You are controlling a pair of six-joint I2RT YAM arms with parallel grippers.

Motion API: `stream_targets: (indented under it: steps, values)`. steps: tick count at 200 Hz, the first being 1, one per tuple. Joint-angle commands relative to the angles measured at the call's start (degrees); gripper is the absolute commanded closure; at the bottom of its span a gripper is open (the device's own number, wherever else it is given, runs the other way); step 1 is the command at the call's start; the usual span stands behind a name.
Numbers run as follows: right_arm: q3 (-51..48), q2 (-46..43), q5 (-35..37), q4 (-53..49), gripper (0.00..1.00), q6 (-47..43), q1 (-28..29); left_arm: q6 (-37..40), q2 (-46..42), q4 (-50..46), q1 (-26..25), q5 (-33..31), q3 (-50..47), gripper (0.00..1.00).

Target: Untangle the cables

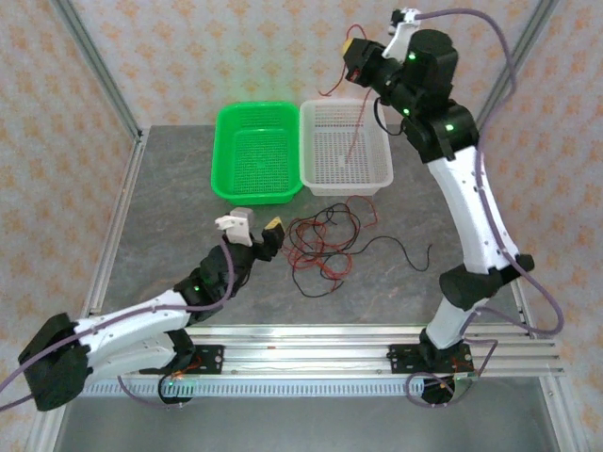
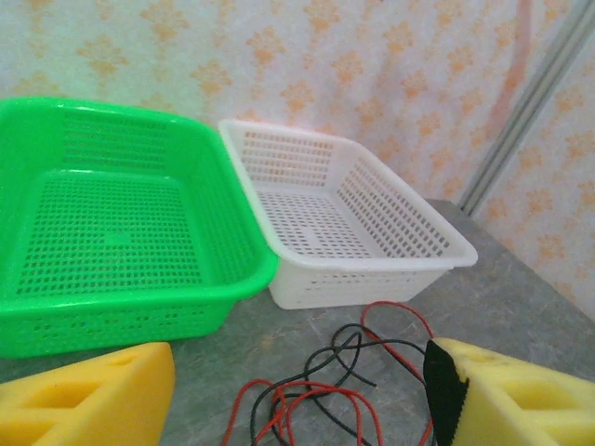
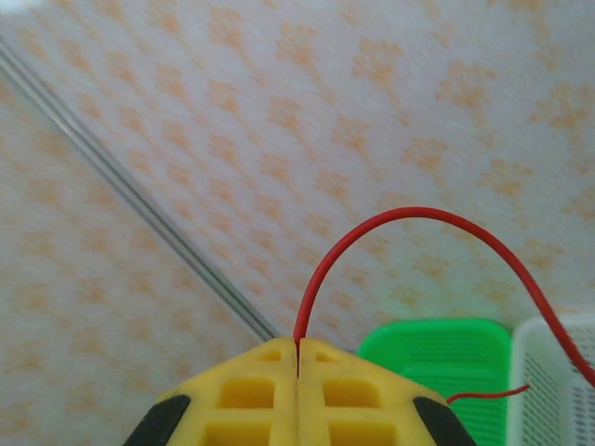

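Top: right claw [image 1: 355, 49] clamped on a red cable [image 1: 355, 137] dangling over the white basket [image 1: 377, 174], green basket [image 1: 256, 151] beside it, other cables [image 1: 320, 247] tangled on the bench [image 1: 170, 217] just in front; left wrist: left claw [image 2: 299, 386] gaping at that tangle; right wrist: fingers pinched shut on the red cable.

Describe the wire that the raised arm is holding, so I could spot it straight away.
Find the white basket at the back of the table. Above it the right gripper pinches one red wire that dangles down over the basket. The other wires lie tangled on the table.
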Motion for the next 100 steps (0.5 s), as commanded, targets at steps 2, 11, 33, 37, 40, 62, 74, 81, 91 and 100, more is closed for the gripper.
stream_targets:
  steps: [2, 11, 33, 37, 40, 62, 74, 81, 91, 100]
  values:
    - [-3.0, 1.3, -2.4, 3.9, 1.00, -2.1, -2.1, -3.5, -5.1, -13.3, -0.2, -3.7, 1.4, 0.28]
    - [-5.2, 1.9, -2.6, 5.2, 1.00, -2.1, -2.9, -4.7, -7.0, -15.7, -0.2, -3.4, 1.5, 0.27]
    - [-10.1, 3.4, -3.8, 8.6, 1.00, -2.0, -4.8, -8.2, -11.3, -18.2, -0.1, -2.0, 0.4, 0.22]
    - [-11.0, 3.7, -3.9, 9.1, 1.00, -1.9, -5.2, -8.8, -12.1, -18.2, -0.1, -1.7, 0.0, 0.21]
    - [-11.6, 4.0, -4.2, 9.5, 1.00, -1.7, -5.4, -9.3, -12.8, -18.1, -0.2, -1.4, -0.4, 0.19]
    - [-14.2, 7.0, -5.4, 12.0, 1.00, -1.3, -6.7, -13.2, -18.3, -17.3, 0.0, -1.2, -4.1, 0.01]
    - [-14.8, 9.0, -6.0, 12.9, 1.00, -1.4, -7.2, -13.7, -21.2, -17.6, 0.4, -0.6, -5.4, 0.01]
    - [-14.9, 10.3, -6.2, 13.1, 1.00, -1.6, -7.4, -14.0, -22.8, -18.6, 0.6, -0.5, -5.6, 0.01]
    - [-14.8, 12.3, -6.5, 13.1, 1.00, -2.0, -7.6, -14.4, -24.4, -20.6, 0.9, -0.6, -5.4, 0.01]
    - [-14.8, 14.1, -6.4, 12.9, 1.00, -2.2, -7.8, -14.5, -25.7, -22.5, 1.0, -0.5, -4.9, 0.01]
